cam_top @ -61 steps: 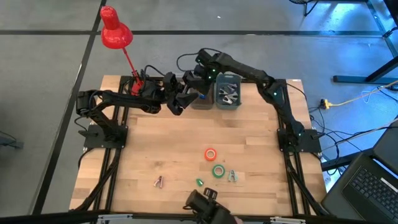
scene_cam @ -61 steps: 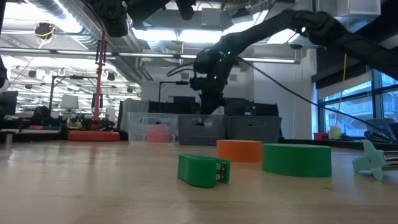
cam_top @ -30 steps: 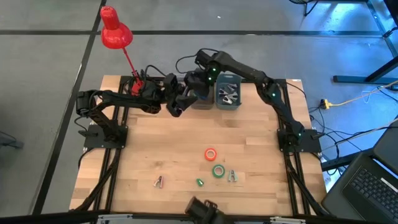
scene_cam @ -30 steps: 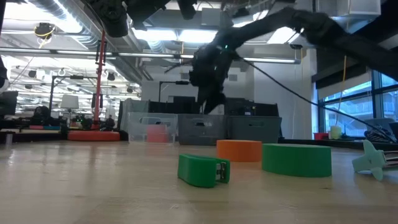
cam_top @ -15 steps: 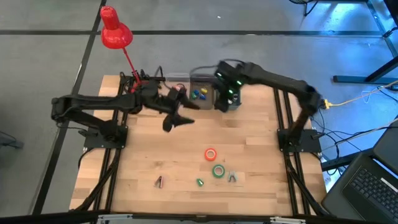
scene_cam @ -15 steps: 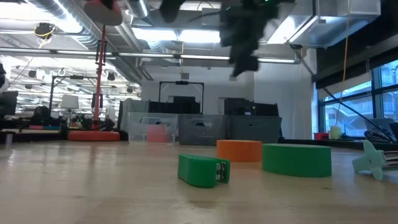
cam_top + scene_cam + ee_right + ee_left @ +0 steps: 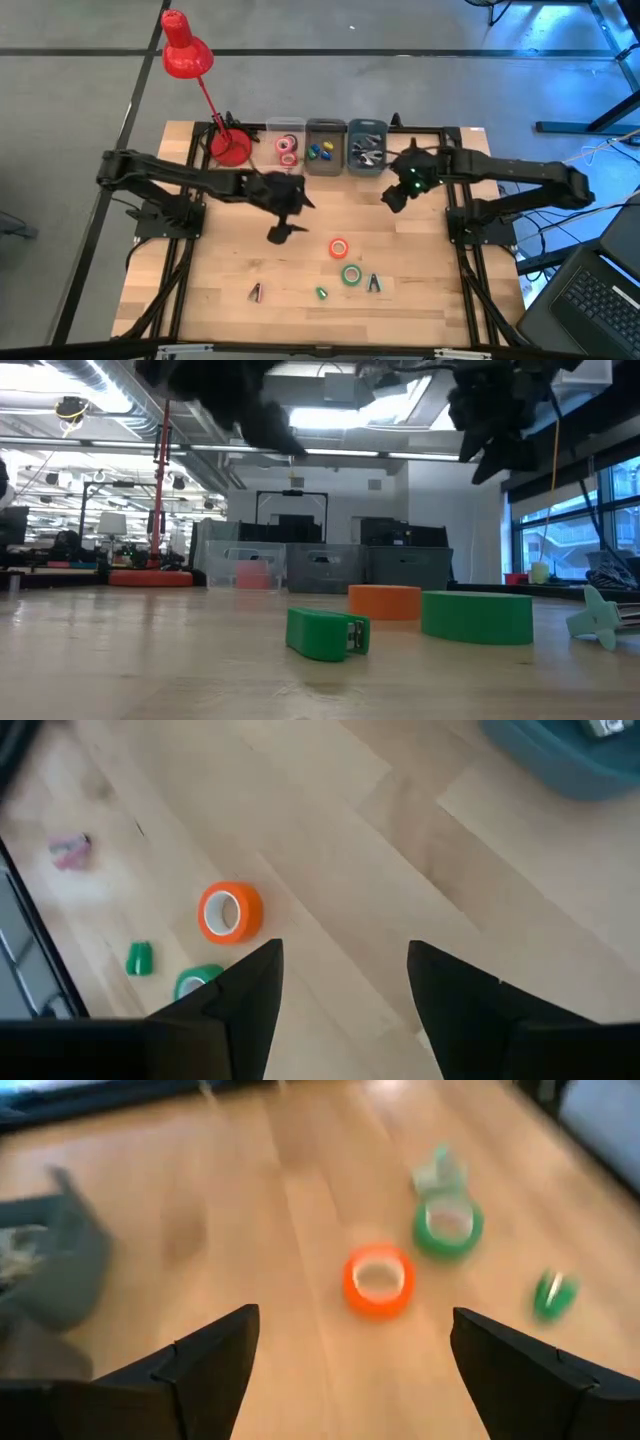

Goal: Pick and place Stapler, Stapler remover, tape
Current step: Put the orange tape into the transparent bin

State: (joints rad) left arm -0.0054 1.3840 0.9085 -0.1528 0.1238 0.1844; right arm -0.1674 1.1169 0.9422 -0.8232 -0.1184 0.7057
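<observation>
Left tool [image 7: 350, 1350] wide open, empty, above orange tape [image 7: 379, 1281]

Two dark jointed arms; green indicator light on right arm [image 7: 413, 182]; black blunt wedge-shaped fingers [image 7: 210, 1355].

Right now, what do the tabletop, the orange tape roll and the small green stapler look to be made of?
Tabletop: pale wood planks with visible grain and joints, smooth satin finish. Orange tape roll: matte orange band around a pale core, probably paper or vinyl tape on cardboard. Small green stapler: likely moulded plastic, uniform green with a slight sheen and a small metal part at one end.
</observation>
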